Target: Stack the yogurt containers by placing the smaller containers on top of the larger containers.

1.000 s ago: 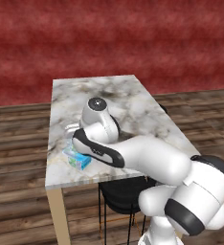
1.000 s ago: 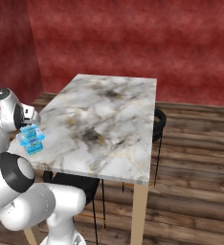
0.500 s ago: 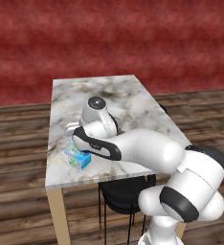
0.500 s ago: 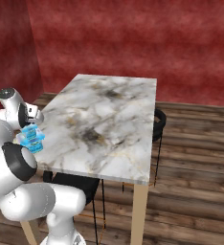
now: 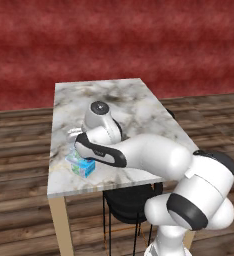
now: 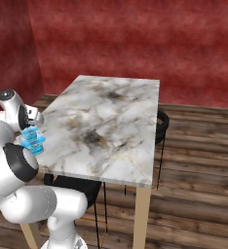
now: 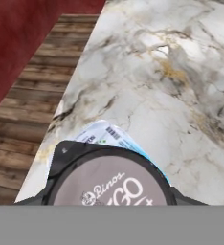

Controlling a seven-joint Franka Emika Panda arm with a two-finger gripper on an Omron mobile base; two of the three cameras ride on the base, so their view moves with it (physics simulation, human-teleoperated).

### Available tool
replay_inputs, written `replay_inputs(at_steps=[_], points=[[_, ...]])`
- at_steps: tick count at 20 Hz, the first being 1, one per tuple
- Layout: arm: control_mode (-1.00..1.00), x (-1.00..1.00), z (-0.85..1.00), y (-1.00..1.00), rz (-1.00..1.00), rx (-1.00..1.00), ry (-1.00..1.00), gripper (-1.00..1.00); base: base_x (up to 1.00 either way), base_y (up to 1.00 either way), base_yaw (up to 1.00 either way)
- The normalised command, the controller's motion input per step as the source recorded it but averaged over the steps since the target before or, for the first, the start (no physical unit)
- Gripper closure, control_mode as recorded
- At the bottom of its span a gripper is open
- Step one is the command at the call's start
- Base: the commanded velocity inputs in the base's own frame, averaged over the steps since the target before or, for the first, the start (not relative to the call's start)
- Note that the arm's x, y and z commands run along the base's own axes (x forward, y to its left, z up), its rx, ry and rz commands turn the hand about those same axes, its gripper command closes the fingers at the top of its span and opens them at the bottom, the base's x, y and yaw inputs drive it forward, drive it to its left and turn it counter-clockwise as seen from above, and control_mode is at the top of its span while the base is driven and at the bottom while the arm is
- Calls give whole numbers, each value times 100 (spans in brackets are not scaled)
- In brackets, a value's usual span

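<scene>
The marble table (image 5: 134,107) stands on a wooden floor (image 5: 19,150) in front of a red wall (image 5: 114,40). In the left base view the white arm (image 5: 149,155) reaches from 4 o'clock toward the 9 o'clock side of the table and bends low over its left edge. Just under the arm sits the big tub (image 5: 81,166) with its blue top and white sides, close to the near left corner of the table. Part of it is hidden by the arm. In the right base view the same big tub (image 6: 32,140) shows at 9 o'clock, at the left edge of the table (image 6: 111,121), right beside the hand. In the hand view a dark cup (image 7: 109,179) with a grey lid and white writing sits at 6 o'clock, very close to the camera. A bit of blue and white tub (image 7: 106,135) peeks out behind it, toward 12 o'clock. The cup lies right where the gripper's finger tips would be, so I cannot tell if the jaws are holding it or standing apart. A black stool (image 6: 161,124) stands by the near side of the table.
</scene>
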Motion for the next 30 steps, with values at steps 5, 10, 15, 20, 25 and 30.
replay_inputs(at_steps=[5, 10, 15, 20, 25, 30], points=[[-100, 0, -4, 6, 0, 0, 0, 100, 0, 0, 0], [-100, 0, -15, 0, 0, 0, 0, 100, 0, 0, 0], [-100, 0, -13, 0, 0, 0, 0, 100, 0, 0, 0], [-100, 0, -5, 0, 0, 0, 0, 100, 0, 0, 0], [-100, 0, -2, 1, 0, 0, 0, 100, 0, 0, 0], [-100, 2, -2, 3, 0, 0, 0, 100, 0, 0, 0]])
